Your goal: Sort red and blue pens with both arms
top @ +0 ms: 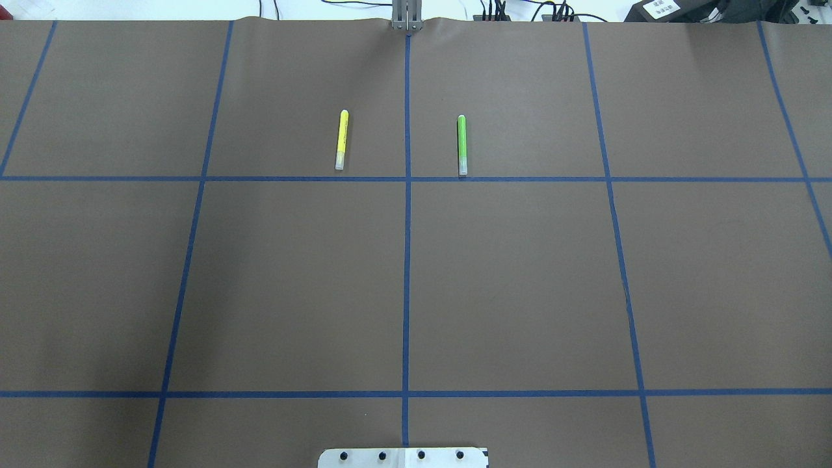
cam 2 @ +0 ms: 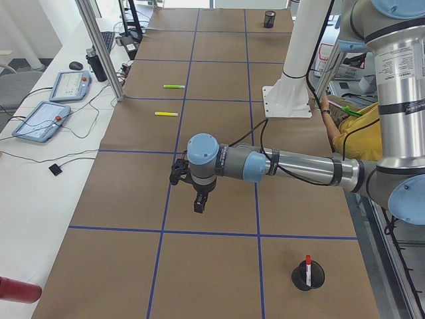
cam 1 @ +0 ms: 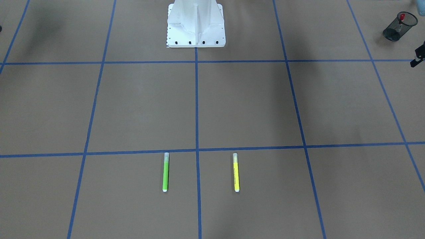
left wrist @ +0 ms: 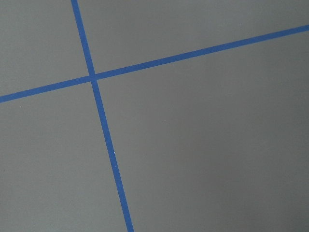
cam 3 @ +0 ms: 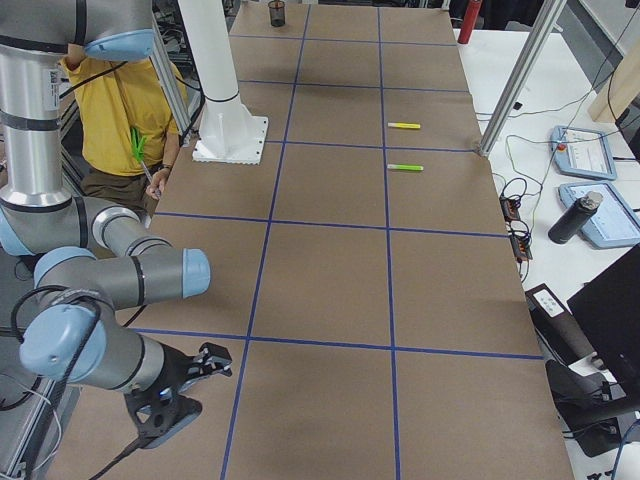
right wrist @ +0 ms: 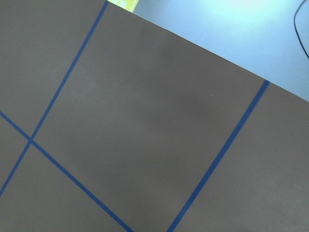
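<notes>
- Left tool point(cam 2: 198, 203) hangs over the surface point(cam 2: 219, 266); its jaws are wide open and it holds nothing.
- Right tool point(cam 3: 165, 418) hangs well above the surface at the opposite end; likewise open and empty.
- Red pen point(cam 2: 307, 264) stands in a black mesh cup point(cam 2: 309, 279) near the left tool.
- Green marker point(cam 1: 165, 172) and yellow marker point(cam 1: 236, 173) lie parallel.

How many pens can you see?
3. A green pen and a yellow pen lie side by side on the table; a red pen stands in a mesh cup at the robot's left end. The other cup, at the far end, may hide more.
</notes>
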Motion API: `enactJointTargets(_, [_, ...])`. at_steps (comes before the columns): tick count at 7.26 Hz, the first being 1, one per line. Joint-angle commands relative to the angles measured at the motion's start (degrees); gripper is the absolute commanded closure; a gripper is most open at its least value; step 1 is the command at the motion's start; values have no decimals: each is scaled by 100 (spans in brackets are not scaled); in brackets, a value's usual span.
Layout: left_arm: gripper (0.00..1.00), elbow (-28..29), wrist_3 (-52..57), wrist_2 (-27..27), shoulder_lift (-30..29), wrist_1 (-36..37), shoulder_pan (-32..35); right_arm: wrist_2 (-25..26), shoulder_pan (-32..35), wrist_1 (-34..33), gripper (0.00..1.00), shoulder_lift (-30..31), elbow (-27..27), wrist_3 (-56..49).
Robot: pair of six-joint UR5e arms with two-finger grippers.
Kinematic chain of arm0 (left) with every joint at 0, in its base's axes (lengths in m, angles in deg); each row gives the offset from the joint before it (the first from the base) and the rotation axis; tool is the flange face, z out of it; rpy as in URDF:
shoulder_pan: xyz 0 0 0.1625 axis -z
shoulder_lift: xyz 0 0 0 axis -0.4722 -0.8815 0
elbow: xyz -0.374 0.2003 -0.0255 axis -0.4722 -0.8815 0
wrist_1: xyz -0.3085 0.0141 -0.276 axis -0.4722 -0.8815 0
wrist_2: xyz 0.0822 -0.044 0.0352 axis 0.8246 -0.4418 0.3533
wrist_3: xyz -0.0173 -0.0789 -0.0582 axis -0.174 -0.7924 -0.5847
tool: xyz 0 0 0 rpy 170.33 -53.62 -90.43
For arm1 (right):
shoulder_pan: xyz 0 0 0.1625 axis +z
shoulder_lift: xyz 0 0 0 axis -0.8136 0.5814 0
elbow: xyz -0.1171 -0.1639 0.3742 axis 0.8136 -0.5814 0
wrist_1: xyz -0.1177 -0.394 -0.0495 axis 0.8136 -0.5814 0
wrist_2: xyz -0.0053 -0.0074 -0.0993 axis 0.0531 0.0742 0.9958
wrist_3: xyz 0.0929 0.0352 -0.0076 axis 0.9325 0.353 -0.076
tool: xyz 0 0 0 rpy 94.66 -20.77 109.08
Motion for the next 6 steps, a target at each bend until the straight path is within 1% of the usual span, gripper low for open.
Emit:
enactJointTargets(1, [0,-16,4,3,23,-3,23,-180,-1553,1040,0,-168,50,-4])
enactJointTargets(3, [0,-16,4,11,84,5,93,-164,-2705,1158,0,-686,102,-4])
enactJointTargets(4, [0,-59,13,3,232,-3,94,-138,-3189,1167,0,-915,85,144])
enactJointTargets(5, [0,-138,13,3,251,-3,94,37,-3690,1167,0,-1326,85,519])
enactJointTargets(6, [0,-130,13,3,251,-3,94,447,-4261,1167,0,-1565,50,723])
